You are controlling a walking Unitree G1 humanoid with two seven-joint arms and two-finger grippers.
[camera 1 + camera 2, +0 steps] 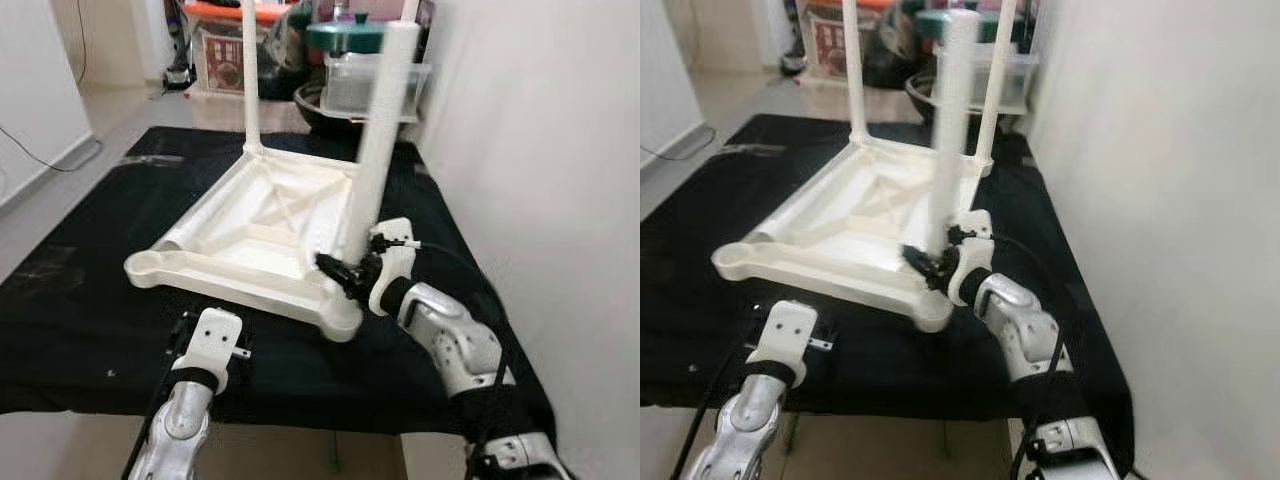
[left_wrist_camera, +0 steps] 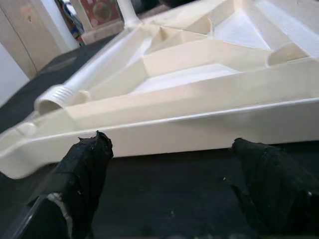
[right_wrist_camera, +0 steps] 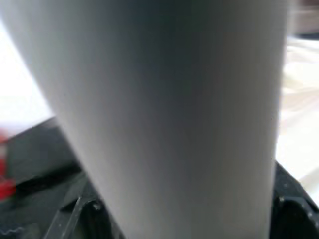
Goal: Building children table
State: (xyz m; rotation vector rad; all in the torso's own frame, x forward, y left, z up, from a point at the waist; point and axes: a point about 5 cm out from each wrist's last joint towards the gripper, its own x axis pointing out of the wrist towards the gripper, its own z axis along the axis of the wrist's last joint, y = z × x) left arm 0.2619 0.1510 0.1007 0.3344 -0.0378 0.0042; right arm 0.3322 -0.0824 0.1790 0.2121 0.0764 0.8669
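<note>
Tabletop (image 1: 262, 232), white plastic, lies upside down on black mat (image 1: 90, 330), ribbed underside up. Its near edge runs diagonally; near-right corner sits close to the mat's front edge, near-left corner well back from it. Wall (image 1: 540, 150) close on the right, only a narrow strip of mat between the tabletop and the wall. Wider bare mat on the left, then floor.

Legs: three standing. Two thin ones upright at the far corners, one thick near leg (image 1: 377, 140) at the near-right corner, leaning slightly. Near-left corner socket (image 2: 52, 95) is an open ring, no leg in it.

Right gripper (image 1: 347, 268) is clamped around the base of the near leg, just above the corner; the right wrist view has the leg (image 3: 169, 119) tight between the fingers.

Left gripper (image 2: 174, 189) hovers low over the mat just in front of the tabletop's near edge, fingers (image 2: 87, 164) spread wide, holding nothing, not touching the plastic.

Storage boxes (image 1: 375, 80) and clutter sit beyond the far end of the mat.
</note>
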